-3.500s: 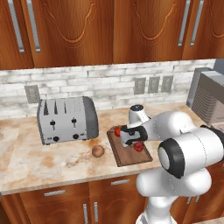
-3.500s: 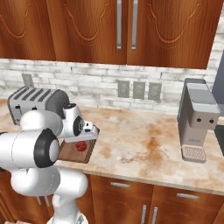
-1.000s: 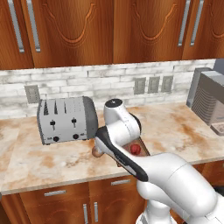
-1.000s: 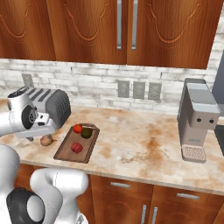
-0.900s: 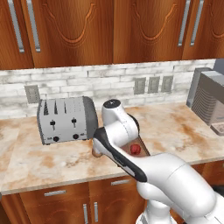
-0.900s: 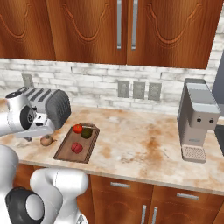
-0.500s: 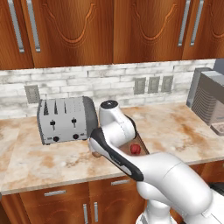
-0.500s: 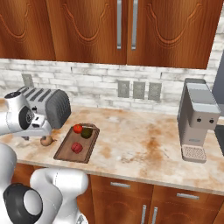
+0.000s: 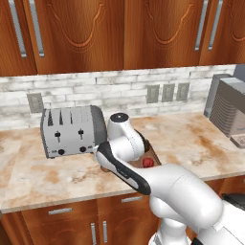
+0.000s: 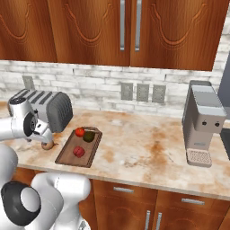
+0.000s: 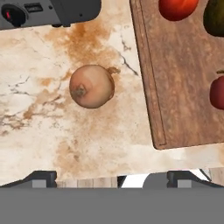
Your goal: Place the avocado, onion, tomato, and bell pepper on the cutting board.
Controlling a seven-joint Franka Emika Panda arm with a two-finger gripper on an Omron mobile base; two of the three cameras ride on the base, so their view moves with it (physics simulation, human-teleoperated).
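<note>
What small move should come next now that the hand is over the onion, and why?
Probably lower the gripper straight onto the onion and close. The onion lies on the counter beside the cutting board, apart from its rim, below the toaster in the hand view. The avocado and two red fruits already sit on the board, and the fingertips look spread and empty.

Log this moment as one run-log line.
gripper open above onion | onion on counter beside cutting board | avocado on board

Two base views flanking the counter (image 10: pixel 148 148), hand view close overhead.
</note>
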